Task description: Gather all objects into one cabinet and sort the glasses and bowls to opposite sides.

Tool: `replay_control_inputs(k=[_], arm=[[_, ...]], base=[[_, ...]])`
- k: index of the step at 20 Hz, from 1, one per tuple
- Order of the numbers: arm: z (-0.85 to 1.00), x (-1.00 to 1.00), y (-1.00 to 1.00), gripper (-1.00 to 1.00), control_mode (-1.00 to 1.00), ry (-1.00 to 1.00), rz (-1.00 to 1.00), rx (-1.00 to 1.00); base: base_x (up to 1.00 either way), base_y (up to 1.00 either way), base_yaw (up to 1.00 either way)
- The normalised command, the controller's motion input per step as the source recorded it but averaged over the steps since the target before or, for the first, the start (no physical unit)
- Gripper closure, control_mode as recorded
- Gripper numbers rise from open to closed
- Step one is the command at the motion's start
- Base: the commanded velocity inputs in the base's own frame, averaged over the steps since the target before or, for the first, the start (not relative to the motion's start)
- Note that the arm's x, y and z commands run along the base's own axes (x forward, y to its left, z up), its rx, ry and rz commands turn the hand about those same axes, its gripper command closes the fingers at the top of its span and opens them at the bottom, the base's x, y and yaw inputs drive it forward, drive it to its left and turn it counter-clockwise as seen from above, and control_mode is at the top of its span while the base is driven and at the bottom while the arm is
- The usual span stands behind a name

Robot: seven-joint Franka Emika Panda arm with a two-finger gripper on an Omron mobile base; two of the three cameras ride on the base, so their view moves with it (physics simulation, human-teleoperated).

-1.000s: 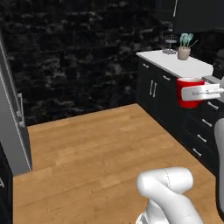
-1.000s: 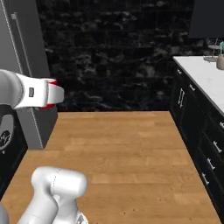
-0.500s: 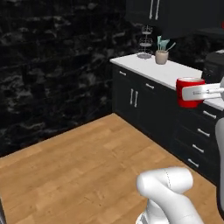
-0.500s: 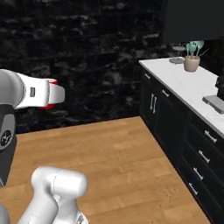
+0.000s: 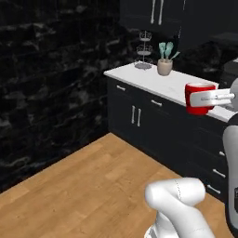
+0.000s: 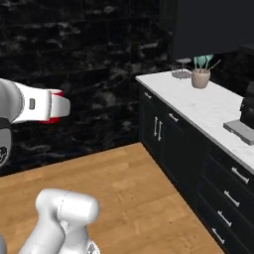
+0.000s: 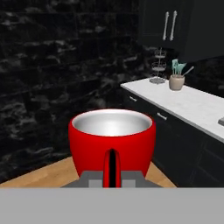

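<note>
A glossy red cup (image 5: 199, 97) hangs in the air in front of the counter, and my gripper (image 5: 207, 98) is shut on it from the right. In the hand view the red cup (image 7: 112, 139) sits upright and close, its pale inside bare, with my gripper (image 7: 112, 176) clamped across its near wall. From the right base view, red slivers of the cup (image 6: 56, 93) peek past the white hand. Black upper wall cabinets (image 5: 155, 15) with long silver bar handles hang above the counter, doors closed. The other red cup and both bowls are out of view.
A white counter (image 5: 167, 84) runs over low black cabinets and drawers (image 5: 137, 116). On it stand a beige pot of teal utensils (image 5: 164, 65) and a wire tiered stand (image 5: 145, 50). A dark appliance (image 6: 246, 115) sits further along. Wood floor (image 5: 83, 186) lies open before a black stone wall.
The base has turned, so the whole scene has swung: the counter and wall cabinets have come closer and more central. The red cup stays held in the gripper.
</note>
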Motion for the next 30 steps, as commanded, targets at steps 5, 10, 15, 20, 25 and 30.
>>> replay_control_inputs(k=[5,10,15,20,25,30], arm=[[0.00,0.00,0.00,1.00,1.00,0.00,0.00,0.00],[0.00,0.00,0.00,1.00,1.00,0.00,0.00,0.00],[0.00,0.00,0.00,1.00,1.00,0.00,0.00,0.00],[0.00,0.00,0.00,1.00,1.00,0.00,0.00,0.00],[0.00,0.00,0.00,1.00,1.00,0.00,0.00,0.00],[0.00,0.00,0.00,1.00,1.00,0.00,0.00,0.00]], base=[[0.79,-0.21,-0.38],[0.85,-0.03,-0.43],[0.88,0.00,-0.43],[0.71,0.01,-0.53],[0.52,0.07,-0.60],[0.41,0.14,-0.53]])
